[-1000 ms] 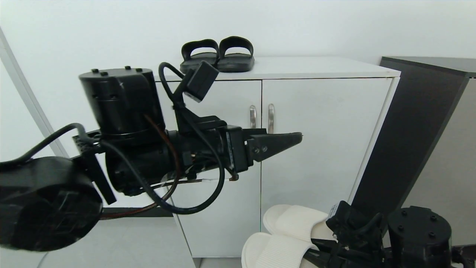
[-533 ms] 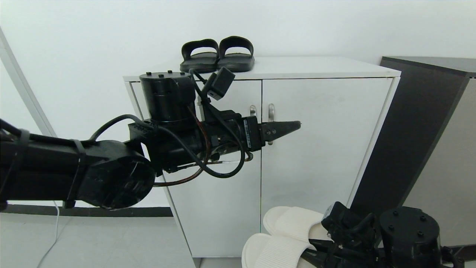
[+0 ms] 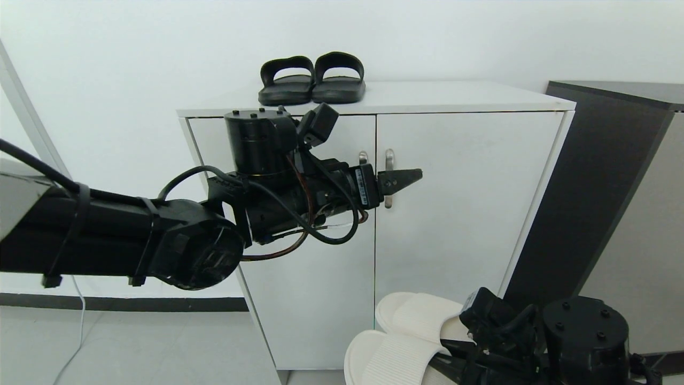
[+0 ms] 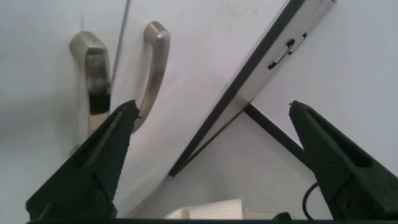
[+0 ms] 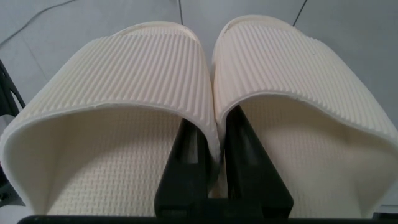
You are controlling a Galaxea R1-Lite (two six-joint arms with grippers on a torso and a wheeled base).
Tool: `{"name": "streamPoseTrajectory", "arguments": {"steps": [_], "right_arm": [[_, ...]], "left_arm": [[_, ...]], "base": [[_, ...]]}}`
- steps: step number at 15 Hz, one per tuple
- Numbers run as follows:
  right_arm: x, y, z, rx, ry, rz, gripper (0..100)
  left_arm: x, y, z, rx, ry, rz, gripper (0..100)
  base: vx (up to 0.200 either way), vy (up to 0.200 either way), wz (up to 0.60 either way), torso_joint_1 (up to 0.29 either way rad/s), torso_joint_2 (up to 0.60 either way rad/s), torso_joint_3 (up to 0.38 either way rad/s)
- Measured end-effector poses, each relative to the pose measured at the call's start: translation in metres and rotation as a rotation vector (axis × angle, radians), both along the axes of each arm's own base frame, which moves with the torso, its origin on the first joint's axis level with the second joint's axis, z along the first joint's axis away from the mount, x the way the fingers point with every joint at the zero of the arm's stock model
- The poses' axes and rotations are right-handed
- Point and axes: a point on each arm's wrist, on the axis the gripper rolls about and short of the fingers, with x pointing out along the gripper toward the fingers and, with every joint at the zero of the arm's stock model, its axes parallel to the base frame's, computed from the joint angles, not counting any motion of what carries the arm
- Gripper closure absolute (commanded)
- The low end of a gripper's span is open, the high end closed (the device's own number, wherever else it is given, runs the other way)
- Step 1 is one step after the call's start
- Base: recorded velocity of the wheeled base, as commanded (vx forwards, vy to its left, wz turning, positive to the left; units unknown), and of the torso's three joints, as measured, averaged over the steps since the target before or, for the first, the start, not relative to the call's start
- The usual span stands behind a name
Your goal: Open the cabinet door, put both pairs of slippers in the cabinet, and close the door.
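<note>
Head view: the cabinet (image 3: 459,214) is standing with both doors shut, and the black slippers (image 3: 312,80) are resting side by side on its top. The left gripper (image 3: 409,176) is hovering level with the two metal handles (image 3: 389,160), its tips crossing in front of the right door's handle; contact cannot be confirmed. The white slippers (image 3: 406,331) are sitting low, in front of the right door. Left wrist view: the left gripper's jaws are gaping wide with nothing between them, and one jaw is overlapping a handle. Right wrist view: the right gripper (image 5: 214,168) is pinching the adjoining inner walls of the white pair. Judgement: door opening is the step in hand. The jaws should be straddling one handle only and closing fully before pulling. The pull should be following the hinge arc, and the laden right arm should be keeping out of the door's swing.
</note>
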Motion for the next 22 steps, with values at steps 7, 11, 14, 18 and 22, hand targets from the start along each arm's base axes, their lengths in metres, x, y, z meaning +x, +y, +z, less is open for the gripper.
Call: {"name": "streamPoseTrajectory", "arguments": {"steps": [7,11,14,18,22], "right_arm": [[0.000,0.000,-0.002,-0.006,0.002,-0.001,100],[0.000,0.000,-0.003,-0.007,0.003,0.001,100],[-0.004,-0.001,-0.005,-0.015,0.010,0.013,100],[-0.011,-0.004,-0.007,0.010,0.017,0.098,100],[-0.028,-0.017,-0.013,0.020,0.000,0.236,100]], "left_arm": [[0.021,-0.014,-0.009,0.002,0.003,0.040,0],[0.025,-0.016,-0.013,0.006,0.009,0.044,100],[0.022,-0.015,-0.015,0.013,0.015,0.041,100],[0.009,-0.015,-0.012,0.015,0.020,0.020,100],[-0.025,-0.013,-0.009,0.019,0.024,-0.032,100]], "base": [[0.000,0.000,0.00,0.000,0.00,0.000],[0.000,0.000,0.00,0.000,0.00,0.000],[0.000,0.000,0.00,0.000,0.00,0.000],[0.000,0.000,0.00,0.000,0.00,0.000],[0.000,0.000,0.00,0.000,0.00,0.000]]}}
